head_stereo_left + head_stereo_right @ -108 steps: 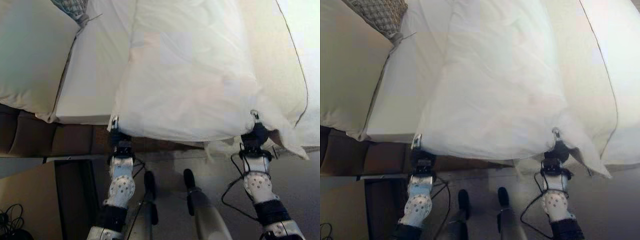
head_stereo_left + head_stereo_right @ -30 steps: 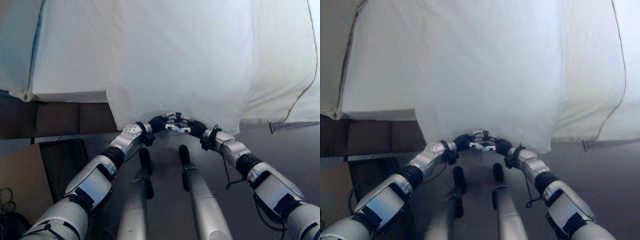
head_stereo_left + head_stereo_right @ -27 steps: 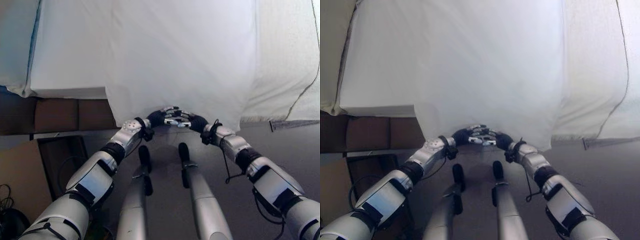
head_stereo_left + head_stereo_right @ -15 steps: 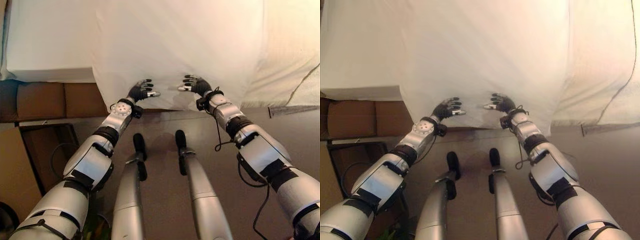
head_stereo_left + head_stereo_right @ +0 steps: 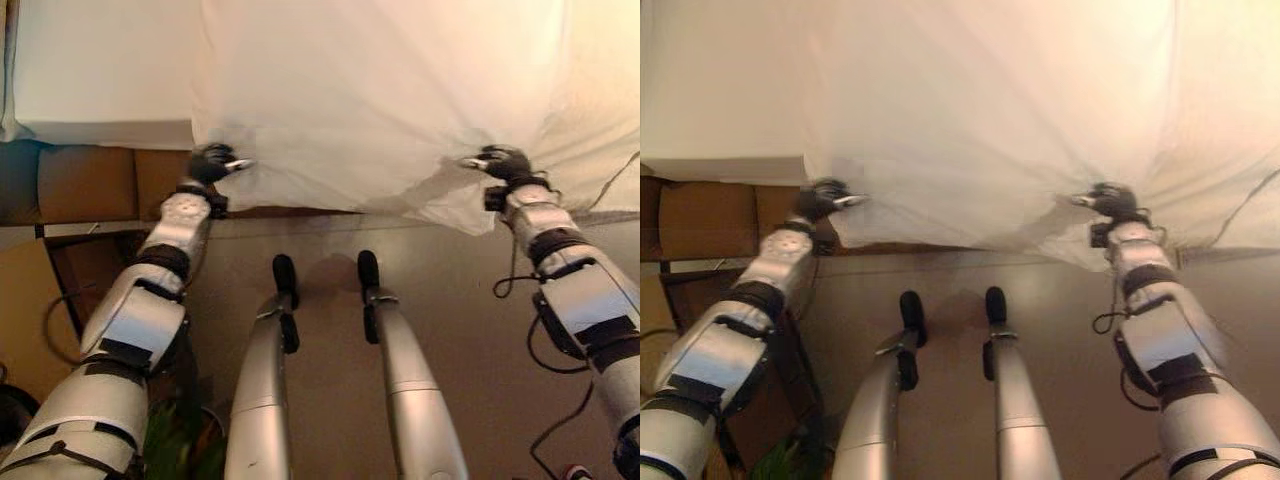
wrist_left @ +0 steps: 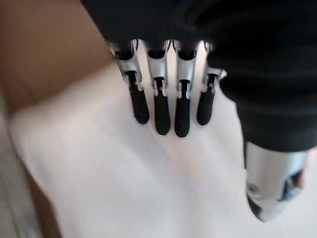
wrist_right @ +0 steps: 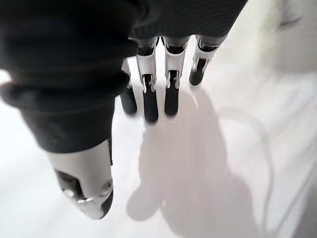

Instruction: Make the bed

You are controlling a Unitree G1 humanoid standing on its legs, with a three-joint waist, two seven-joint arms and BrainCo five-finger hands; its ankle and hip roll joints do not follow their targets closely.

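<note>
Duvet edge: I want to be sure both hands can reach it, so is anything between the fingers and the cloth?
Nothing visible is. The left hand and right hand are already at the white duvet hanging edge, fingers straight against the cloth.

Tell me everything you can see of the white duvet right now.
The white duvet looks like soft, smooth cotton. It lies across the bed and hangs over the near edge, its hem just above the floor. The left hand and the right hand rest on it far apart, near its two lower corners, fingers straight against the cloth. Creases fan out from the right hand, and the hem sags a little between the hands.
</note>
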